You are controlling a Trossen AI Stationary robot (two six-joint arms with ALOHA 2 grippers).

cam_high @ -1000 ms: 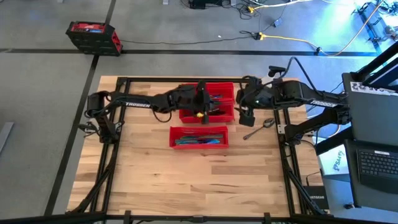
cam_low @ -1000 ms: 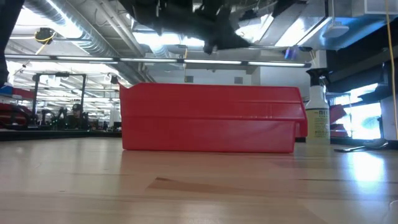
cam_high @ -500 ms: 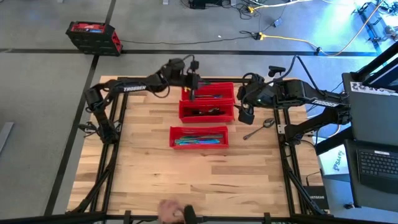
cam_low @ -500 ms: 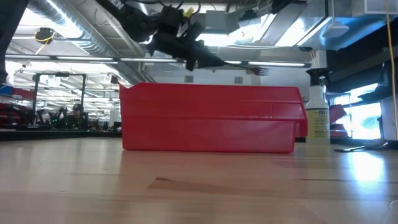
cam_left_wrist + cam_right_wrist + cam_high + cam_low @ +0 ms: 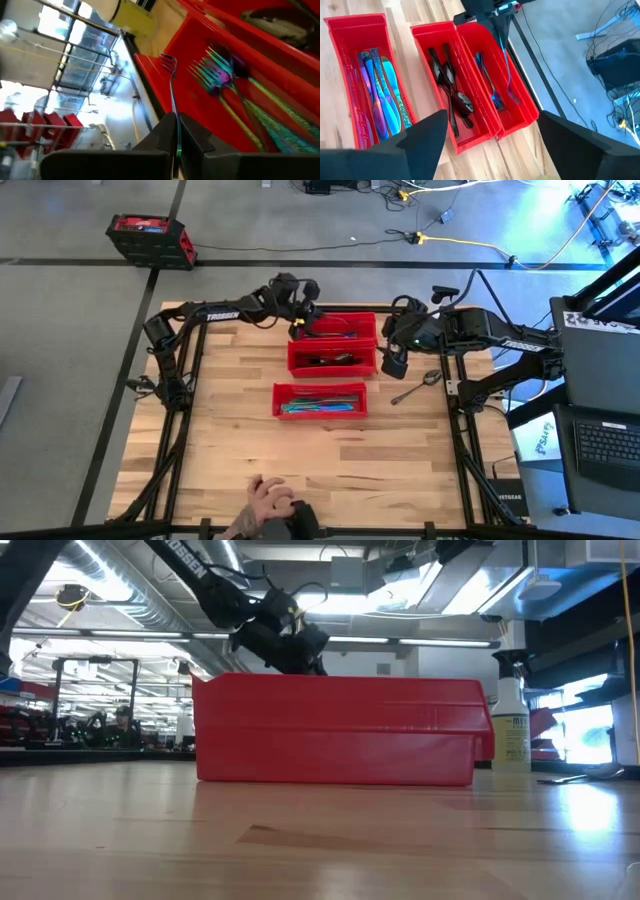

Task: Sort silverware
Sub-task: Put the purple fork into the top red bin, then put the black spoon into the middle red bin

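Now, from above, we see three red bins in a row on the counter [image 5: 230, 450]. The left gripper [image 5: 297, 326] hangs over the far bin [image 5: 338, 327], at its left end. The right gripper [image 5: 396, 366] waits beside the middle bin [image 5: 332, 360], and one spoon [image 5: 415, 387] lies alone on the wood near it. The near bin [image 5: 320, 400] holds blue pieces. A person's hand [image 5: 265, 505] rests at the front edge.

From the counter level, the left gripper [image 5: 300, 650] is low, just above the rim of a red bin [image 5: 335, 730]; a spray bottle [image 5: 511, 730] stands behind.

From the left wrist, the fingers are clamped together on a slim fork [image 5: 172, 95], its tines pointing away, over the bin wall. Other forks [image 5: 220, 75] already lie inside, so we judge this is the right bin. We should bring the fork fully over the inside, lower it along the others, and only then let it go, so it does not catch on the wall.

From the right wrist, the fingers [image 5: 427, 132] stand wide apart and hold nothing. The spoon seems the next piece for it.
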